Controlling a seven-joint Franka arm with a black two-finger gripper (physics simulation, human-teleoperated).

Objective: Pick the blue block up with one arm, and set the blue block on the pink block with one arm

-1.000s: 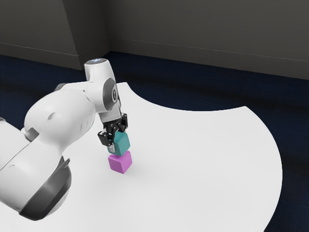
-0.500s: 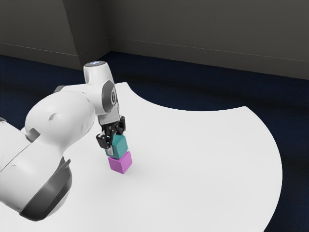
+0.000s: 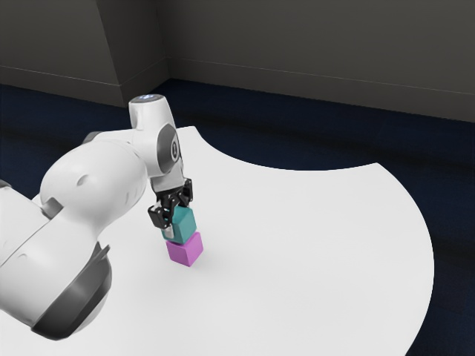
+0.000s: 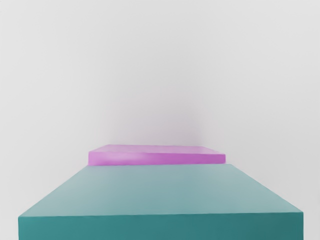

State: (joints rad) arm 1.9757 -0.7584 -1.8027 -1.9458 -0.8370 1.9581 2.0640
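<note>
White table [image 3: 334,245]: black end effector [image 3: 173,211] is gripping teal-blue cube [image 3: 183,222] atop pink cube [image 3: 184,250], offset toward ten o'clock, risking toppling.

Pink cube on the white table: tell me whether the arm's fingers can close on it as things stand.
Probably not. The fingers are shut on the teal-blue cube, which looks to rest directly on top of the pink cube, so the hand is occupied and the way down is blocked.
</note>
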